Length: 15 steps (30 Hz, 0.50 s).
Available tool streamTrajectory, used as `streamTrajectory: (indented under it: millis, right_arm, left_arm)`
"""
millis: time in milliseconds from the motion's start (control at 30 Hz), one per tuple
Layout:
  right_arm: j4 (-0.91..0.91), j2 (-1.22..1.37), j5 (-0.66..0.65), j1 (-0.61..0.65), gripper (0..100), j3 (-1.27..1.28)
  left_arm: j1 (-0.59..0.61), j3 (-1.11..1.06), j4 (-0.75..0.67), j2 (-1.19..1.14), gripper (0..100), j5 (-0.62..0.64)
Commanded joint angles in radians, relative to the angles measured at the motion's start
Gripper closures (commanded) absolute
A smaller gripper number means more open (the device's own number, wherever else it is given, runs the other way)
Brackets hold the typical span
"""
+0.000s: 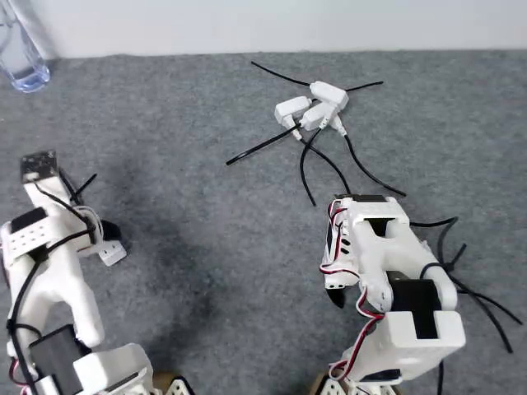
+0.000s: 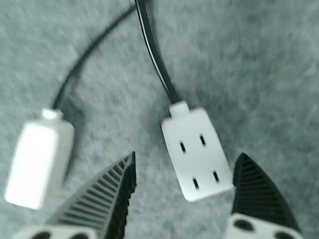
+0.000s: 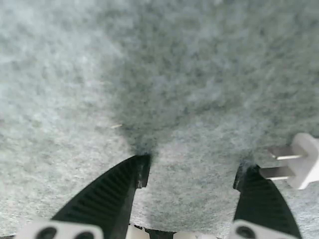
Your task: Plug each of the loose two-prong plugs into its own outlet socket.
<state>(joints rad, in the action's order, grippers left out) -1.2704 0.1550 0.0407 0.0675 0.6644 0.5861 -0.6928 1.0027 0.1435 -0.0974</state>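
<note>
My left gripper hangs open over the white plastic two-outlet socket block; I reckon clamping it's next.

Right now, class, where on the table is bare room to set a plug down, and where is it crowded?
Bare table between left arm and right arm, and between bottle and plug cluster. Crowded: that cluster, and cords beside the right arm.

Rough, matt grey felt cloth forms the work surface. A smooth white plastic outlet block trails a glossy black cord. A white plastic plug has metal prongs.
</note>
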Motion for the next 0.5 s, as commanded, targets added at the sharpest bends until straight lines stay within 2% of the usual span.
streamTrajectory:
  millis: [0,300,467]
  right_arm:
    - [0.076,0.016,-0.018,0.008,72.0,0.012]
    - [0.074,0.018,-0.018,0.008,72.0,0.012]
    - [0.073,0.018,-0.018,0.008,72.0,0.012]
  left_arm:
    - [0.011,-0.012,0.014,0.005,70,0.066]
    - [-0.094,-0.030,0.012,0.003,70,0.218]
    - [-0.143,-0.025,0.012,0.003,70,0.259]
